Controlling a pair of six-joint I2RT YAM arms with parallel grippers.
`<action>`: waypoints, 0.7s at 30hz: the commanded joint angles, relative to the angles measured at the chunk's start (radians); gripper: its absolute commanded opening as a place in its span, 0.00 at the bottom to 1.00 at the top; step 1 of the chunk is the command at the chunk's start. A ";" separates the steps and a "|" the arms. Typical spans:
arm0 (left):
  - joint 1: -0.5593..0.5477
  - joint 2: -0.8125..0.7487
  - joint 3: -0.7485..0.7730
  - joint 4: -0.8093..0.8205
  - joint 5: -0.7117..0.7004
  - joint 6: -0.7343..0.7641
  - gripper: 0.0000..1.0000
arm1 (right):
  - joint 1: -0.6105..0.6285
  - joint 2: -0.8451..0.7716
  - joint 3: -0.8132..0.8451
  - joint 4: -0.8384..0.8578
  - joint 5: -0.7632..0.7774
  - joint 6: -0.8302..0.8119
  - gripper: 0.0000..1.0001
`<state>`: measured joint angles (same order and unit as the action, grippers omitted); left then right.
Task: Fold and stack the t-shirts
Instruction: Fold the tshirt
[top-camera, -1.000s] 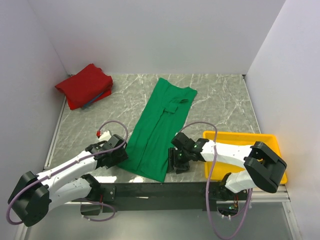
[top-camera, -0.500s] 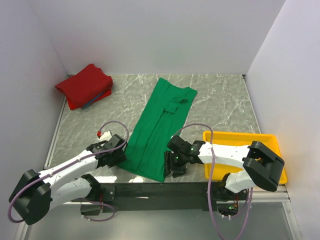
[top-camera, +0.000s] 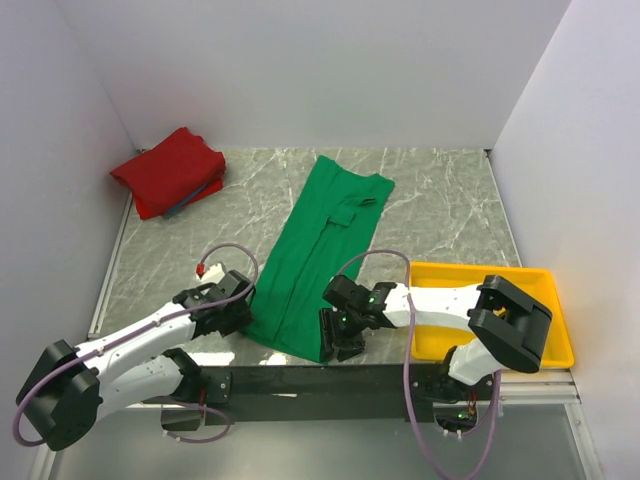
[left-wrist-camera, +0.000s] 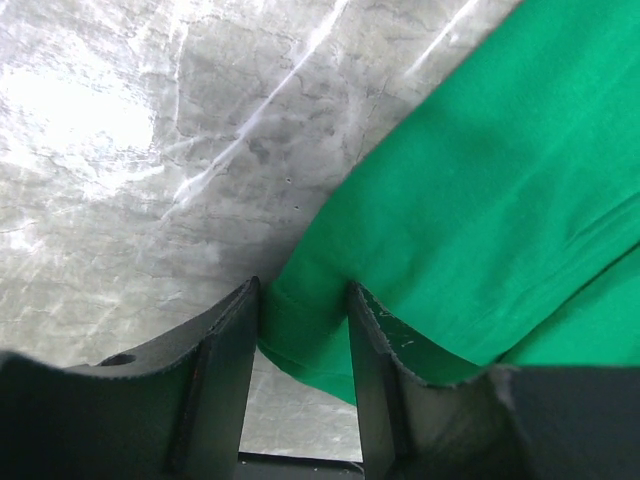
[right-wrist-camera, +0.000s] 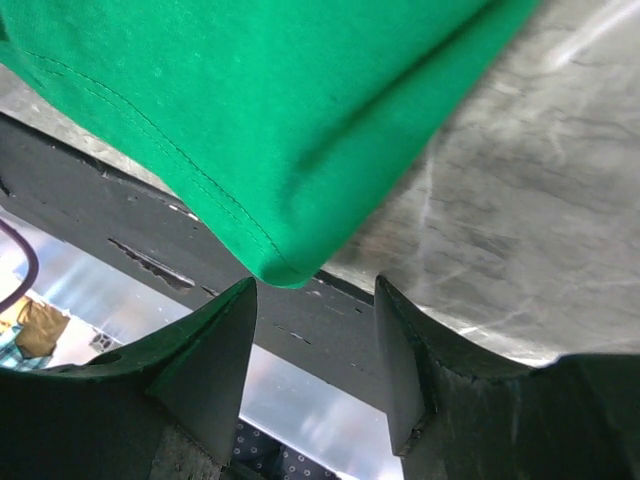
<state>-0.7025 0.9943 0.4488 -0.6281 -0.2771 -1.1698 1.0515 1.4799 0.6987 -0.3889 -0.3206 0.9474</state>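
The green shirt (top-camera: 322, 245) is laid flat as 1 long folded strip down the middle of the surface (top-camera: 445, 200), and the red shirt (top-camera: 170, 170) is heaped in the far left corner, well apart. The strip's near left corner is straddled by the left pincer (left-wrist-camera: 300, 305), cloth filling the gap between its 2 fingers; whether it is clamped cannot be told. The right pincer (right-wrist-camera: 315, 292) is held open at the near right corner, nothing gripped.

Grey marble table (top-camera: 440, 205), green t-shirt (top-camera: 320, 260), red t-shirt (top-camera: 170, 170), yellow tray (top-camera: 558, 320)
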 joint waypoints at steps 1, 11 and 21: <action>-0.009 -0.016 -0.024 0.019 0.029 -0.028 0.46 | 0.011 0.033 0.039 0.027 -0.005 -0.001 0.57; -0.017 -0.028 -0.033 0.016 0.035 -0.041 0.39 | 0.027 0.091 0.062 0.039 -0.014 -0.016 0.51; -0.017 -0.032 -0.042 0.030 0.044 -0.030 0.12 | 0.033 0.105 0.070 0.021 0.025 -0.015 0.25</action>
<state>-0.7147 0.9707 0.4240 -0.6014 -0.2485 -1.1980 1.0729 1.5730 0.7486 -0.3634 -0.3485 0.9413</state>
